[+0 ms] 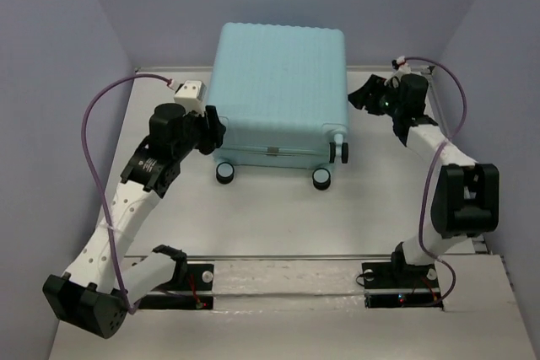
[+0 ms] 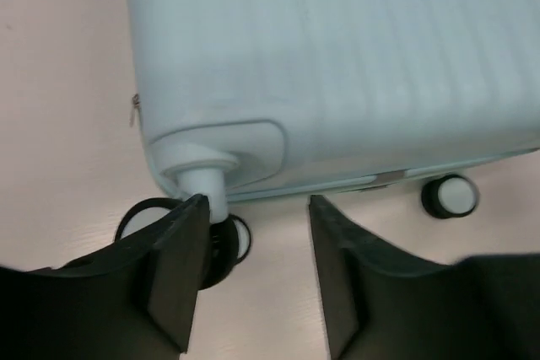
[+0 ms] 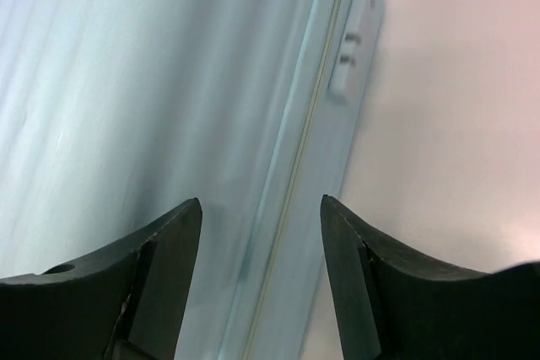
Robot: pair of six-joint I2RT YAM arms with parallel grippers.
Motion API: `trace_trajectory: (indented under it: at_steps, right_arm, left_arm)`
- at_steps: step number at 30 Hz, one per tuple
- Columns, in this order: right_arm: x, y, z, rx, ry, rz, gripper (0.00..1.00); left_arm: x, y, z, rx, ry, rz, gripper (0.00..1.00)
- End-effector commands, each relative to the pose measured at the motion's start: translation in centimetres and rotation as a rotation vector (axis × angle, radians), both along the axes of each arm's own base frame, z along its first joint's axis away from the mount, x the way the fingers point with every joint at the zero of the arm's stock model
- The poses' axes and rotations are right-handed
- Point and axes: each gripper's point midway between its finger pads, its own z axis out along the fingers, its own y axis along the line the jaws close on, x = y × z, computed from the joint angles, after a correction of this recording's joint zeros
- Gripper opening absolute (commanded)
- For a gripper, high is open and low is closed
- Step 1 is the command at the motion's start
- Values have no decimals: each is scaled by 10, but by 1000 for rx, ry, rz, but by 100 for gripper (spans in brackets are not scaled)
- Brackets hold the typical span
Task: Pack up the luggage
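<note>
as seen between left gripper [image 2: 253, 208] and right gripper [image 3: 261, 208], both spread open and empty: ribbed pale-aqua luggage [image 1: 278, 82], closed, caster wheel [image 2: 232, 246] just beside left finger.

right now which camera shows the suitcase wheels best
Top external: three caster wheels along the near edge of the luggage show unobstructed. Left wrist shows one wheel clearly and another partly behind a finger of the left gripper. Right wrist shows only shell and seam, no wheels.
</note>
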Motion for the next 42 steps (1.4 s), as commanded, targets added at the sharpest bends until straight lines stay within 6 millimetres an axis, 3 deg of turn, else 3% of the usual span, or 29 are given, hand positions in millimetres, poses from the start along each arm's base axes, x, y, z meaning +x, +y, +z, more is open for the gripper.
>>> trace_trajectory:
  at_steps: [1, 3, 4, 5, 6, 7, 8, 9, 10, 11, 14, 15, 16, 18, 20, 22, 29, 30, 32, 42]
  right_arm:
    - [-70, 31, 7, 5, -91, 81, 58]
    - [-91, 30, -6, 10, -100, 87, 49]
    - [-100, 29, -12, 21, -99, 80, 41]
    - [-117, 27, -23, 28, -113, 74, 23]
    - [-122, 22, -15, 33, -159, 39, 18]
    - [-127, 20, -32, 32, -119, 26, 15]
    - [-132, 18, -25, 34, -169, 20, 13]
    - [-142, 17, -39, 27, -151, 16, 10]
    - [-145, 17, -41, 26, -159, 19, 10]
    - [-147, 17, -34, 27, -199, 24, 10]
    - [-156, 22, -40, 25, -211, 67, 22]
    - [-159, 24, -43, 23, -207, 82, 32]
    - [-161, 24, -43, 28, -212, 82, 35]
    - [-167, 23, -45, 32, -228, 78, 42]
    - [-174, 26, -50, 33, -232, 102, 45]
    - [-174, 29, -53, 18, -234, 134, 46]
    - [-162, 33, -50, -37, -267, 187, 46]
    - [-160, 32, -51, -42, -272, 179, 45]
    - [-156, 31, -52, -70, -280, 186, 42]
    - [-137, 34, -56, -107, -320, 217, 42]
  left_arm:
    - [-2, -26, 75, -178, -145, -58, 39]
    - [-2, -16, 82, -181, -161, -6, 60]
    - [-4, -13, 87, -188, -173, 13, 78]
    - [-10, -12, 97, -206, -194, 9, 81]
    - [-15, -17, 101, -233, -191, -18, 83]
    - [-18, -21, 105, -253, -190, -38, 83]
    - [-28, -38, 106, -272, -178, -98, 83]
    - [-33, -49, 105, -282, -169, -126, 83]
    - [-40, -65, 103, -304, -148, -161, 83]
    - [-57, -100, 98, -317, -122, -264, 82]
    - [-79, -151, 84, -352, -72, -383, 84]
    - [-94, -178, 67, -337, -21, -455, 86]
    - [-98, -192, 69, -365, -23, -481, 87]
    - [-109, -220, 49, -353, 25, -550, 90]
    - [-108, -239, 32, -343, 64, -570, 94]
    - [-106, -253, 30, -364, 66, -587, 99]
    - [-92, -296, 2, -350, 116, -630, 99]
    - [-91, -301, 5, -355, 113, -643, 99]
    - [-86, -310, -5, -340, 123, -644, 99]
    - [-66, -338, -9, -318, 113, -646, 99]
